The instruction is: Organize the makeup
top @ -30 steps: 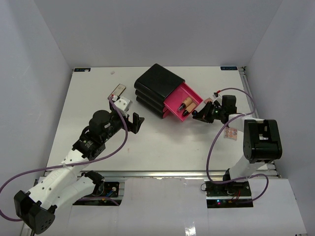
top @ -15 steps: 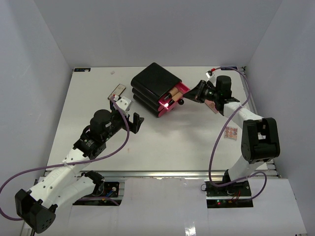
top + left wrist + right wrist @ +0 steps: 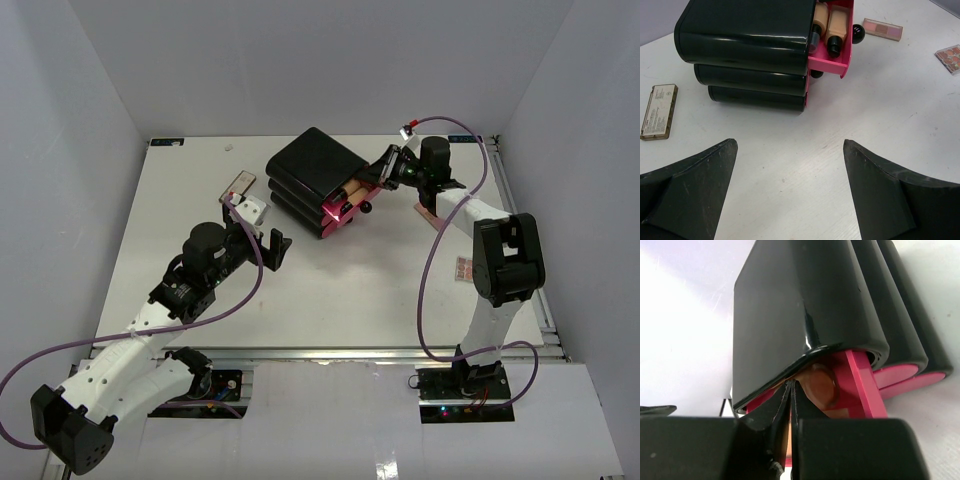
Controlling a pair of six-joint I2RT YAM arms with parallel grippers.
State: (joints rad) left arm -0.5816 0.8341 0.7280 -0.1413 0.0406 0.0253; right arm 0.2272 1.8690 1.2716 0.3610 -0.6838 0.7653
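The makeup is spread out. Two beige foundation bottles (image 3: 837, 27) lie in the pink drawer (image 3: 832, 62) that sticks partly out of the black box (image 3: 315, 170). My right gripper (image 3: 384, 172) is shut with nothing in it. Its tips (image 3: 791, 384) sit at the drawer's far corner, under the box's top lip and beside a bottle's end (image 3: 816, 385). A tan-and-silver case (image 3: 240, 183) lies left of the box. Two pink palettes (image 3: 882, 29) (image 3: 950, 52) lie to its right. My left gripper (image 3: 262, 243) hovers open in front of the box, its jaws (image 3: 790, 145) empty.
The box has two lower drawers (image 3: 900, 375), both nearly shut, and a black knob (image 3: 366, 208) on the open drawer's front. White walls enclose the table (image 3: 330, 290) on three sides. The right arm's cable (image 3: 430, 270) loops over the table's right part.
The right arm swung from the right of the box to its far corner. The pink drawer slid most of the way in and the box shifted slightly left. The left arm stayed put.
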